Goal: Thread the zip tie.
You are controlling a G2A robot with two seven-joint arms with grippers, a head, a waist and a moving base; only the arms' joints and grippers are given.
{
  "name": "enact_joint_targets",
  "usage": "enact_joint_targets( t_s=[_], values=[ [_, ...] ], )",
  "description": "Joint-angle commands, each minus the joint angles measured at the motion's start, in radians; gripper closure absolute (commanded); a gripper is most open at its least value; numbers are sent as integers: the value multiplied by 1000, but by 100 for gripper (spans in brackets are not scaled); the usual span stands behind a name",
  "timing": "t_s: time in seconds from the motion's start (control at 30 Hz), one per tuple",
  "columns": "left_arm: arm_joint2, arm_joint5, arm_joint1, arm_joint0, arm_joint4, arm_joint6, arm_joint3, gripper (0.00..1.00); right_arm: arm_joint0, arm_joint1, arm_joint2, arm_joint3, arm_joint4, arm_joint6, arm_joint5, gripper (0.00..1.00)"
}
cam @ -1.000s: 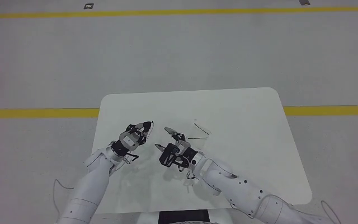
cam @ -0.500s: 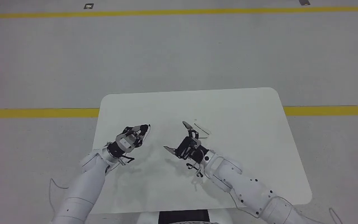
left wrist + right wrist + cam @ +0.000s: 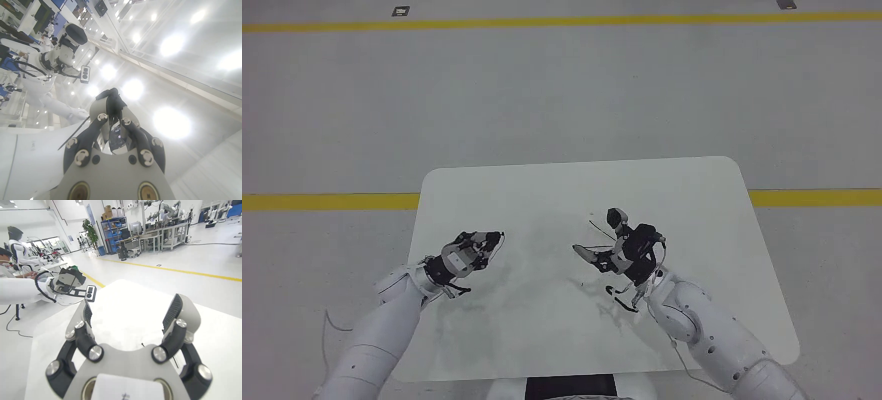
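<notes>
A thin black zip tie (image 3: 598, 225) lies bent on the white table (image 3: 692, 200), just beyond my right gripper (image 3: 600, 238). That gripper hovers open over it, nothing between its fingers. In the right wrist view, short bits of the tie (image 3: 143, 345) show past the open right gripper (image 3: 132, 308), the rest hidden behind it. My left gripper (image 3: 485, 241) sits at the table's left side, apart from the right one. In the left wrist view its fingertips (image 3: 112, 98) are pressed together, and a second thin black strip (image 3: 72, 134) runs out from behind them.
Bare white tabletop (image 3: 542, 195) surrounds both arms, with a rounded edge (image 3: 422, 215) close to the left arm. A yellow floor line (image 3: 332, 201) passes behind the table. A seated person and workbenches are far off in the right wrist view.
My right gripper has swung right and away from the left one, ending over the tie on the table. My left gripper has drawn back slightly toward the left, still shut.
</notes>
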Motion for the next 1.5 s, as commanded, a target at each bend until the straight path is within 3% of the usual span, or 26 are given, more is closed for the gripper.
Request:
enact_joint_targets(
  t_s=[0.0,0.13,0.23,0.27,0.37,0.57,0.7,1.13,1.23,1.47],
  values=[
    [0,0,0,0,-1,0,0,100,0,0,0,0,-1,0,1,0],
    [0,0,0,0,-1,0,0,100,0,0,0,0,-1,0,1,0],
    [6,0,2,5,5,13,-31,100,-8,-3,8,0,47,3,-15,0],
    [5,-1,4,7,17,2,-39,100,-13,-4,14,1,91,-10,-42,0],
    [2,-2,14,11,61,-38,-55,100,-23,-1,15,-2,185,-25,-49,0],
    [11,-9,29,24,70,-38,-107,100,-25,22,-5,-28,401,-54,-49,0],
    [23,-14,39,33,71,-38,-134,100,-15,40,-26,-39,480,-60,-49,0],
    [27,-15,41,34,69,-38,-139,100,-15,40,-26,-39,480,-60,-49,0],
    [42,-26,40,38,68,-26,-174,100,-15,40,-26,-39,480,-60,-49,0],
    [64,-7,48,47,31,-38,-230,100,-15,40,-26,-39,480,-60,-49,0]
  ],
)
